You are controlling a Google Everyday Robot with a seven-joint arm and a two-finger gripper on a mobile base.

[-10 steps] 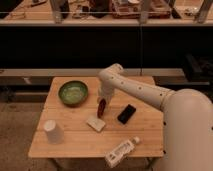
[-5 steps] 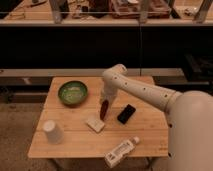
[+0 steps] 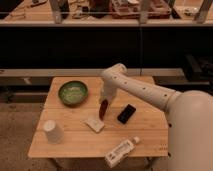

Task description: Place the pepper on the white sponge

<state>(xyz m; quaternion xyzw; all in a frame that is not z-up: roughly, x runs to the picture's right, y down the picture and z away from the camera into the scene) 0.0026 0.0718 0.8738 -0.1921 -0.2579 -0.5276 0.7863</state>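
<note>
The dark red pepper (image 3: pixel 102 110) stands on the wooden table (image 3: pixel 145 132) near its middle, its long axis vertical. My gripper (image 3: pixel 104 101) comes down from the white arm right at the pepper's top end and covers that end. The white sponge (image 3: pixel 94 124), a small cream block, lies just in front of the pepper and slightly left, a short gap away. Nothing rests on the sponge.
A black phone (image 3: pixel 126 113) lies right of the pepper. A green bowl (image 3: pixel 73 92) sits at the back left, a white cup (image 3: pixel 52 131) at the front left, a white bottle (image 3: pixel 121 151) on its side at the front edge. Dark shelving stands behind the table.
The gripper has stayed at about the same height at the pepper's top end. The sponge, phone, bowl, cup and bottle have not moved.
</note>
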